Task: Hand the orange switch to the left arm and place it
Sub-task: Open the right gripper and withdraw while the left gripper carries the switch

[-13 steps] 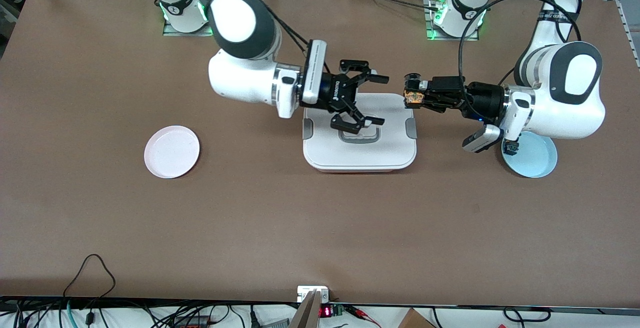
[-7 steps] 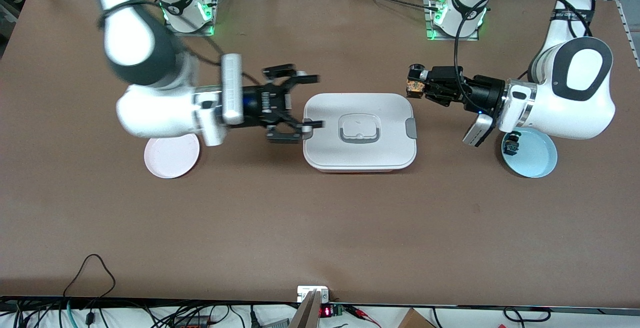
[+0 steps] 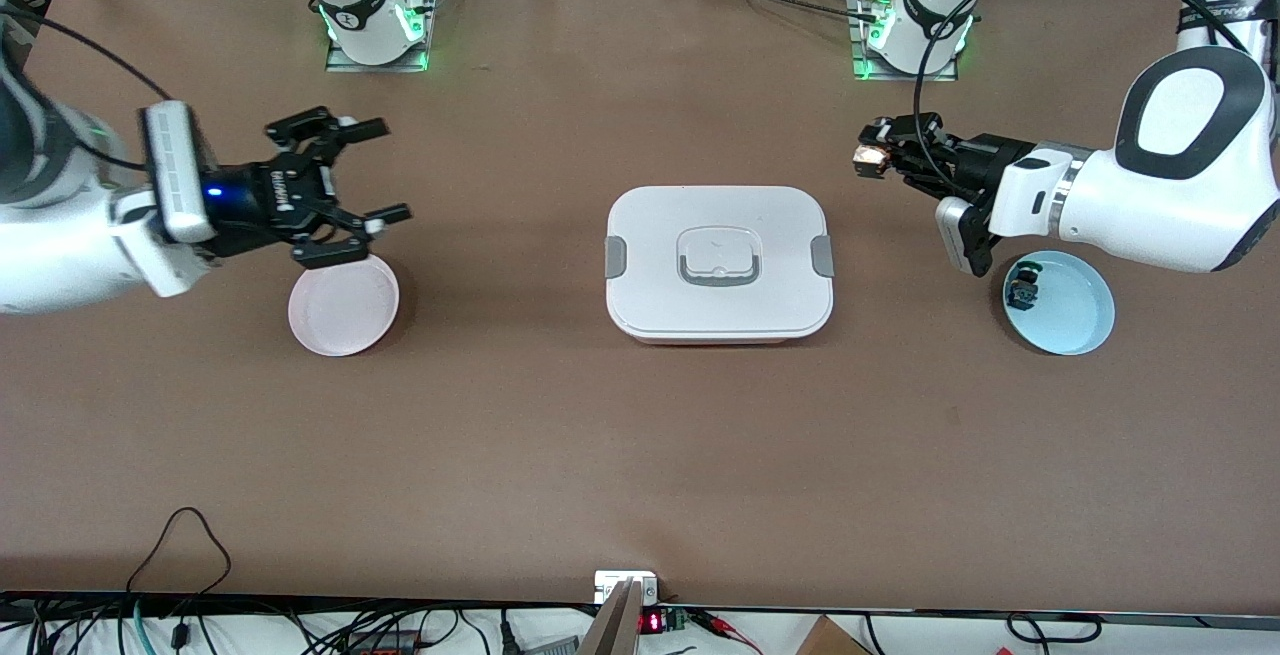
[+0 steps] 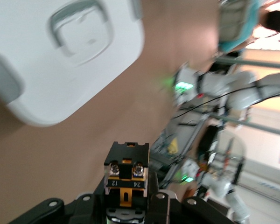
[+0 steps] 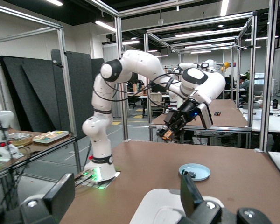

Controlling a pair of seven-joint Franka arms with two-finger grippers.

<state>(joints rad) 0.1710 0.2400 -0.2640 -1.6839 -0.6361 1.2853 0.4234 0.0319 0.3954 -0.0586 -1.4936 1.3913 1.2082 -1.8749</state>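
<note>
left gripper up in the air clamped on the orange switch toward the box's left-arm end, wrist cam reads its terminal screws, right gripper jaws spread wide over the pink plate, green switch on blue plate

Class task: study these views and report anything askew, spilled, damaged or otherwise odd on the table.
Nothing stands out. The box sits closed and square, both plates lie flat, and the left gripper holds the orange switch cleanly.
</note>
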